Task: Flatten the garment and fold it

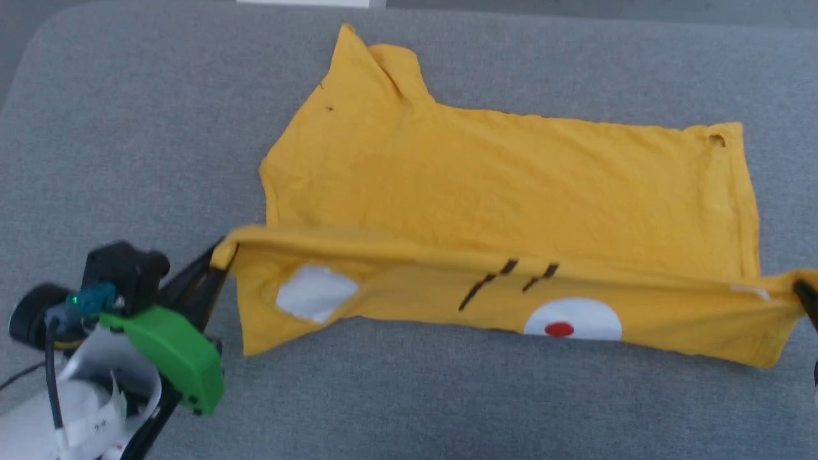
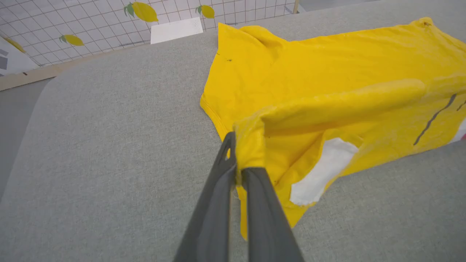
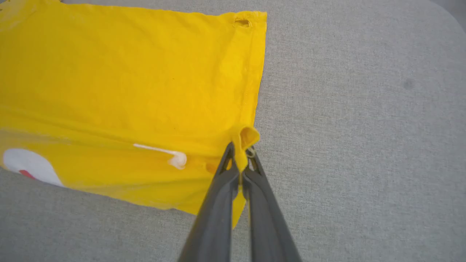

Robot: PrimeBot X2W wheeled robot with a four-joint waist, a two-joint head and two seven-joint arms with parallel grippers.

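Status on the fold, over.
Left gripper, right gripper shut on garment corners. Near edge lifted taut, rest flat on grey surface. No obstacle seen.

Place: a staged robot test station, lightly dressed like a home; which building it is cannot be told.
Work surface: a broad grey woven-cloth padded top with rounded corners [image 1: 128,160].
Backdrop: a white square-grid sheet [image 2: 91,25] printed with yellow lemons with green leaves [image 2: 145,11], beyond a pale wooden strip [image 2: 32,74].
Floor: smooth grey floor [image 2: 12,120].
Rig: a green plastic cover [image 1: 172,358] and black cables on a pale robot forearm [image 1: 32,428].
Load: one mustard-yellow printed cloth garment [image 1: 511,191] on the pad.
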